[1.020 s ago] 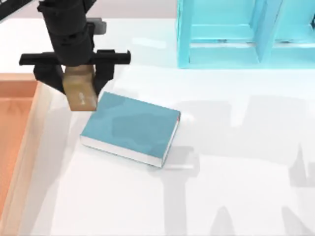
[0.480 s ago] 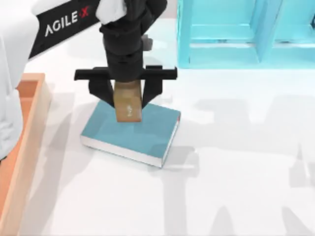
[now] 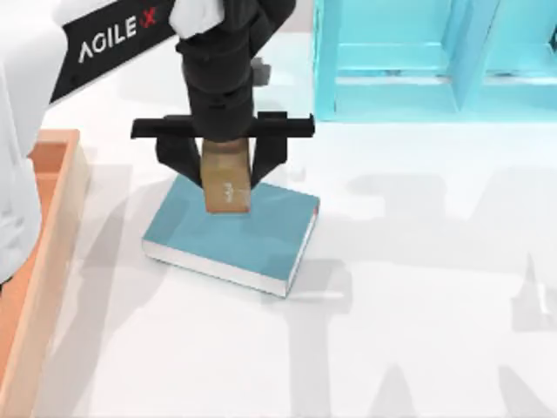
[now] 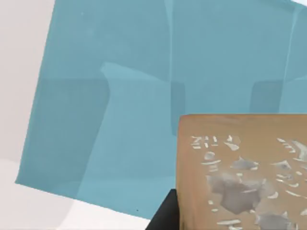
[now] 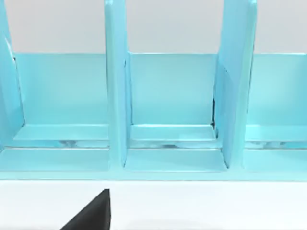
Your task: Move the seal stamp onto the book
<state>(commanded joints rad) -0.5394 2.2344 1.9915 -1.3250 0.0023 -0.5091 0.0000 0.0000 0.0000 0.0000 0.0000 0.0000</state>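
Observation:
The teal-blue book (image 3: 252,235) lies flat left of the table's middle. Over the middle of its far half hangs my left gripper (image 3: 224,170), shut on the seal stamp (image 3: 226,185), a tan-brown block with a pale mark on one face. In the left wrist view the seal stamp (image 4: 240,177) sits close in front of the book's cover (image 4: 120,96). I cannot tell whether the stamp touches the cover. My right arm stays parked facing the shelf unit, and a dark part of its gripper (image 5: 91,215) shows in the right wrist view.
A cyan shelf unit (image 3: 392,96) with upright dividers (image 5: 115,96) stands at the back right. An orange tray (image 3: 52,218) runs along the left edge. White table (image 3: 418,305) spreads to the right of the book and in front of it.
My left gripper carried the stamp rightward, from beside the book's far left corner to above the cover. Over the last half second it has barely moved.

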